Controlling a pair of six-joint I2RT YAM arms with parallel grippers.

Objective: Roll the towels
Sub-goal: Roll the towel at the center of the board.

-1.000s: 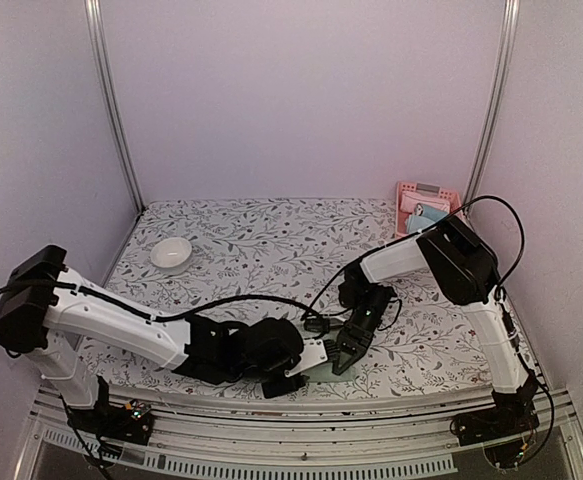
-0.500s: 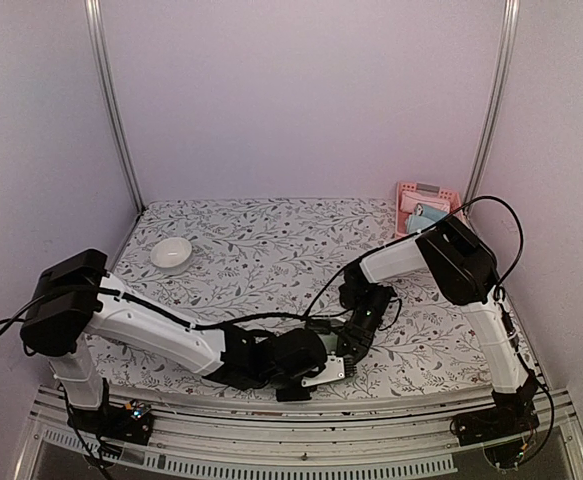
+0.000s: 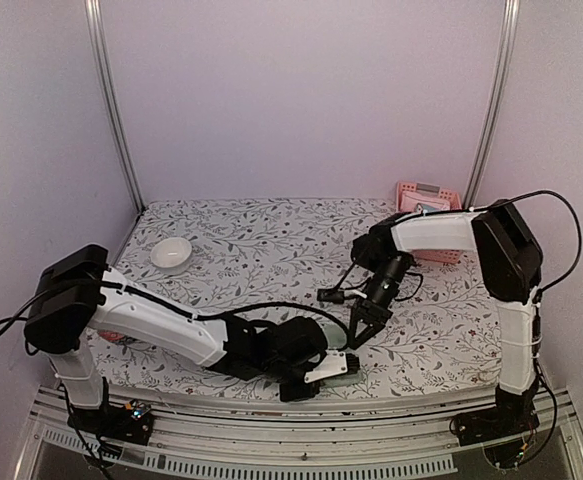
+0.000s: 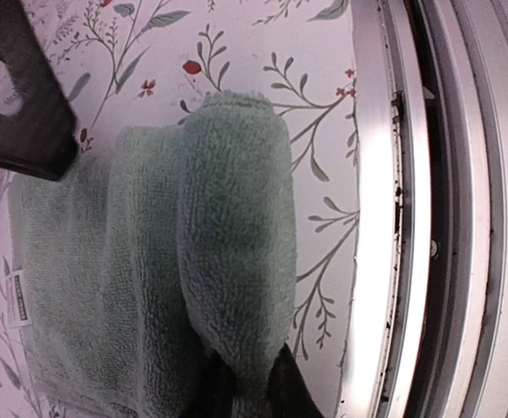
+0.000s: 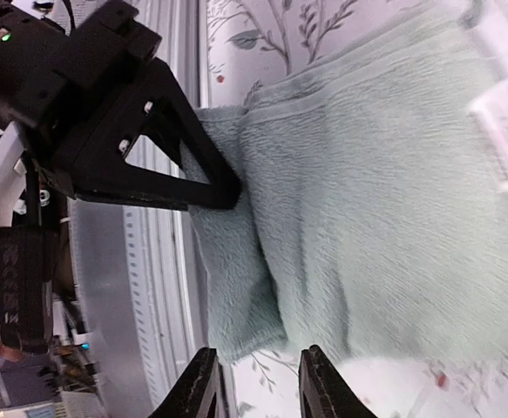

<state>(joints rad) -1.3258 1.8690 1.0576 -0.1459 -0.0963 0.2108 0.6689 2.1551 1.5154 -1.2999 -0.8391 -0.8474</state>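
A pale sage-green towel point(image 4: 236, 244) lies at the table's near edge, with one long side turned up into a thick fold. My left gripper point(image 4: 245, 370) is shut on the end of that fold. In the top view the towel point(image 3: 343, 366) peeks out beside the left gripper point(image 3: 306, 378). My right gripper point(image 5: 258, 387) is open with nothing between its jaws, and hovers just off the towel's point(image 5: 367, 174) other end. In the top view the right gripper point(image 3: 359, 332) hangs a little behind the towel. One of the right fingers point(image 4: 23, 104) shows at the top left of the left wrist view.
The metal front rail point(image 4: 410, 218) runs close beside the towel's fold. A white bowl point(image 3: 171, 252) sits at the back left. A pink slatted basket point(image 3: 431, 190) stands at the back right, partly behind the right arm.
My right gripper opened, let go of the towel and lifted back toward the middle of the table. My left gripper moved in and closed on the towel's fold.
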